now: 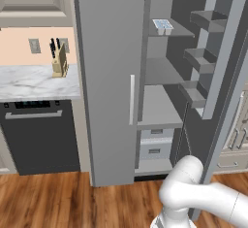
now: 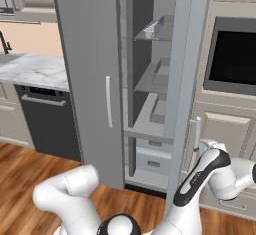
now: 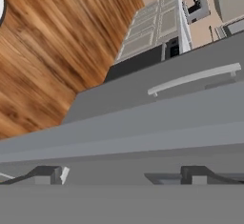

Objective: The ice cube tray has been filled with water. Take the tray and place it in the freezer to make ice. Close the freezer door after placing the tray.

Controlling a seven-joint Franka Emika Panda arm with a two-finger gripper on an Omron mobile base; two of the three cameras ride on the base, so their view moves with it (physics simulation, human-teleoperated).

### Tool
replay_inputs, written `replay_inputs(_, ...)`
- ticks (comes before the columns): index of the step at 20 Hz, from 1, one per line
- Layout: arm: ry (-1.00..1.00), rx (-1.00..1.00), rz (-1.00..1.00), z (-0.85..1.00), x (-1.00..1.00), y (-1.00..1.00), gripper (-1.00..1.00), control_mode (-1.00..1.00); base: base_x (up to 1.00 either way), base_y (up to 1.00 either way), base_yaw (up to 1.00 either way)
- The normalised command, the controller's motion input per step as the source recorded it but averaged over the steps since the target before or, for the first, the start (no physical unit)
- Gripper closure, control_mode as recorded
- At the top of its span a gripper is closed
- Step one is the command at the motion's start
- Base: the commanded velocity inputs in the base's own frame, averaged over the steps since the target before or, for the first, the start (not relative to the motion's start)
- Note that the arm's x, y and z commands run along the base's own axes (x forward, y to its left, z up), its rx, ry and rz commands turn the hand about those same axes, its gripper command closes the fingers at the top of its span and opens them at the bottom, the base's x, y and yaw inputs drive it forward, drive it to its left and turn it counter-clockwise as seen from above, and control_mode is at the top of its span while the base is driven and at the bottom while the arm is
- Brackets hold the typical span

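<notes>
Tray on the top shelf, freezer door not yet shut.

The ice cube tray (image 1: 162, 26) lay on the top shelf (image 1: 175, 30) inside the freezer (image 1: 162, 76), near the front edge and high, with its pale blue water cells facing up; in the right base view I saw it (image 2: 151, 29) at the same shelf's left edge. The freezer door (image 1: 220, 52) stood wide open to the right, its inner bins facing the shelves. My gripper (image 3: 122, 174) was released and held nothing, both tips well apart, close against a grey panel I judged to be the door. So I judged the placing step was done and the closing step was in hand. The next move called for me to press on the outer side of the door and swing it left until it met the cabinet, without catching my own arm between them.
</notes>
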Motion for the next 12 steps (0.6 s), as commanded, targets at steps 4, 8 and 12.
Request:
replay_inputs(4,0.00,0.00,0.00,-0.01,0.10,0.00,-1.00,-1.00,0.00,0.00,0.00)
replay_inputs(8,0.00,0.00,0.00,0.00,0.10,0.00,-1.00,-1.00,0.00,0.00,0.00)
replay_inputs(12,0.00,0.00,0.00,-0.04,0.16,0.00,-1.00,-1.00,0.00,0.00,0.00)
